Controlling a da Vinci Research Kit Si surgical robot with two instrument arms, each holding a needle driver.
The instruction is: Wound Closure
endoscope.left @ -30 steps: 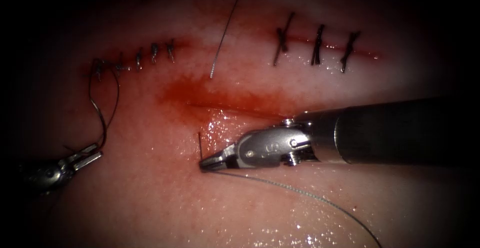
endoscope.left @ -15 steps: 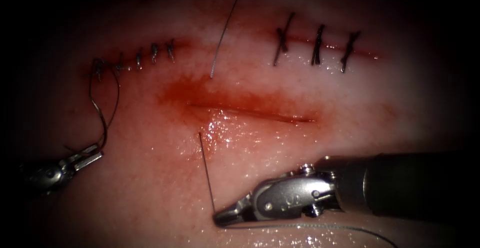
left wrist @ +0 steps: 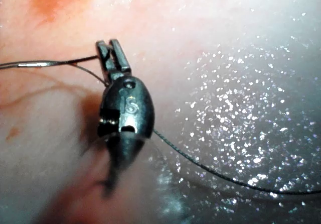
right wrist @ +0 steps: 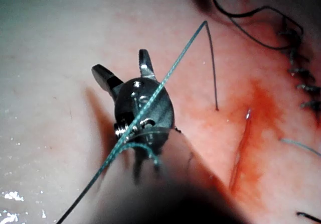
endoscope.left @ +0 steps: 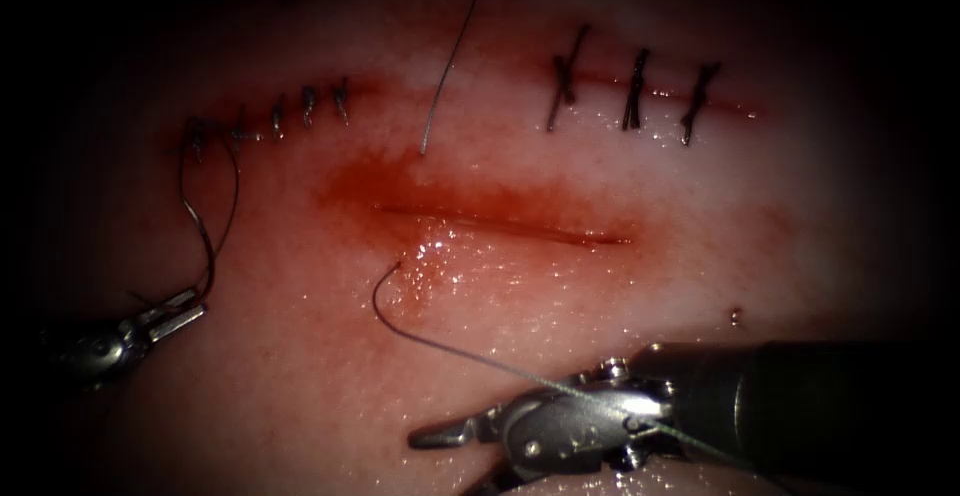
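Two stitched rows (endoscope.left: pixel 630 86) are seen above the open cut (endoscope.left: pixel 500 224) on the tissue (endoscope.left: pixel 300 396), with a loose thread end (endoscope.left: pixel 445 76) between them and red fluid (endoscope.left: pixel 400 186) around the cut. The thread (endoscope.left: pixel 385 301) is seen coming out of the tissue just below the cut's left end, released; half a second ago it was gripped. The right tool (endoscope.left: pixel 455 446) is now spread and empty, lower than before, with thread (endoscope.left: pixel 500 366) draped across it. The left tool (endoscope.left: pixel 170 318) is pinched on the needle, unmoved.
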